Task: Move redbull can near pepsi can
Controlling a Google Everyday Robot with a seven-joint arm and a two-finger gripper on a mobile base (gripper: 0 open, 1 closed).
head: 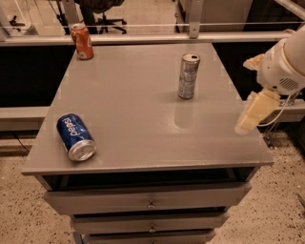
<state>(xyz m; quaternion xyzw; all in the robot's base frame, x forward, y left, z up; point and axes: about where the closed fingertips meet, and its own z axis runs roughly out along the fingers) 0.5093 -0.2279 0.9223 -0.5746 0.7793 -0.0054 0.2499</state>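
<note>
The redbull can [188,76] is slim and silver-grey with blue patches. It stands upright on the grey table [143,105], right of the middle and towards the back. The pepsi can [76,136] is dark blue with white lettering. It lies on its side near the front left corner, its silver end facing the front edge. My gripper [251,114] hangs at the table's right edge, pointing down, to the right of the redbull can and nearer the front. It holds nothing that I can see.
An orange can [82,42] stands upright at the back left corner of the table. Drawers [150,202] sit under the tabletop. A metal rail [143,39] runs behind the table, with an office chair [102,14] beyond it.
</note>
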